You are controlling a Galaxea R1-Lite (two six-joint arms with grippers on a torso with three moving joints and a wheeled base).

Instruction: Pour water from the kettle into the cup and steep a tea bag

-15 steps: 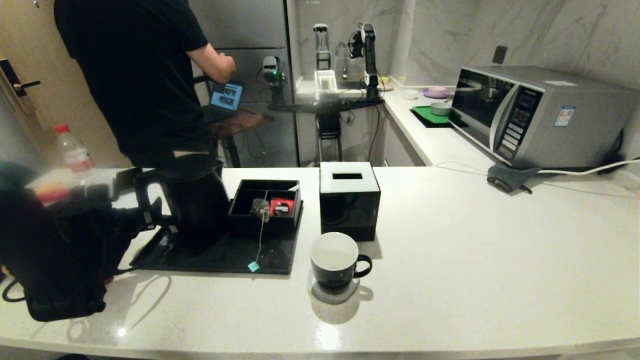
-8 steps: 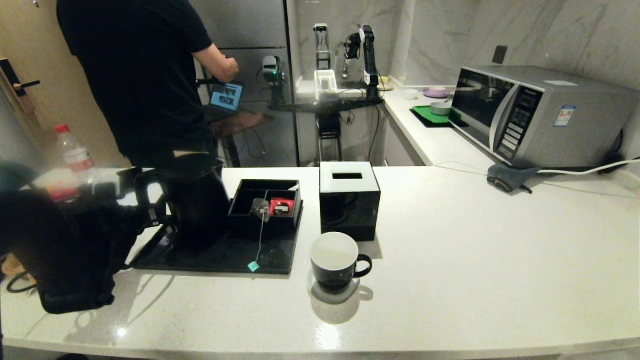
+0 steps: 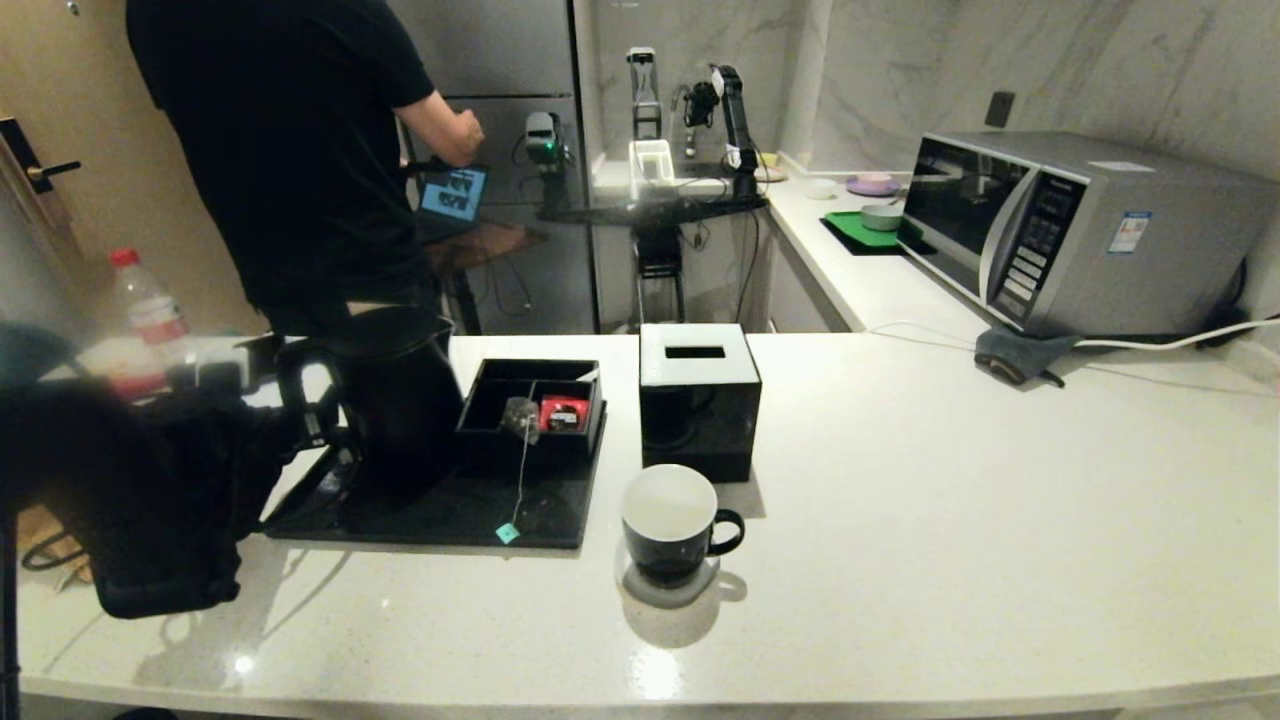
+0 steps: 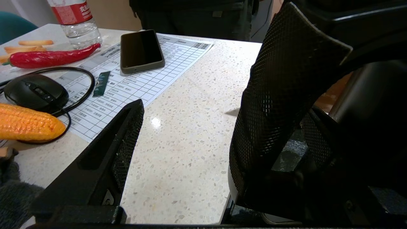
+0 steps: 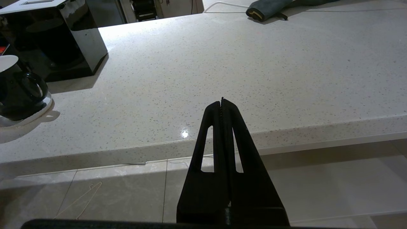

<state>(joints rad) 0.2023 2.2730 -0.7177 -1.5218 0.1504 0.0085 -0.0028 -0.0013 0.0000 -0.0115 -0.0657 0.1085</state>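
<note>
The tall black kettle (image 3: pixel 395 400) stands on a black tray (image 3: pixel 450 515) at the left of the counter. My left gripper (image 3: pixel 295 428) is open right at its loop handle (image 3: pixel 290 385). In the left wrist view the left gripper (image 4: pixel 206 73) has bare counter between its fingers, and the kettle's body (image 4: pixel 369 108) lies beyond the larger finger. The black cup (image 3: pixel 670 525) (image 5: pixel 17 92) sits on a coaster, white inside. No water stream shows. The tea bag (image 3: pixel 519 414) hangs over a black box's edge, and its string ends at the teal tag (image 3: pixel 508 533). My right gripper (image 5: pixel 222 101) is shut and empty out past the counter's front edge.
A black cube box (image 3: pixel 698 395) stands behind the cup, and a red packet (image 3: pixel 563 413) lies in the compartment box. A microwave (image 3: pixel 1060 230) is at the far right. A person (image 3: pixel 290 150) stands behind the counter. A bottle (image 4: pixel 74 22), phone (image 4: pixel 141 51), mouse (image 4: pixel 35 92) and toy corn (image 4: pixel 25 124) lie to the left of the kettle.
My left arm has swung in toward the kettle's handle. The kettle looks nudged slightly right. The person has shifted a little right.
</note>
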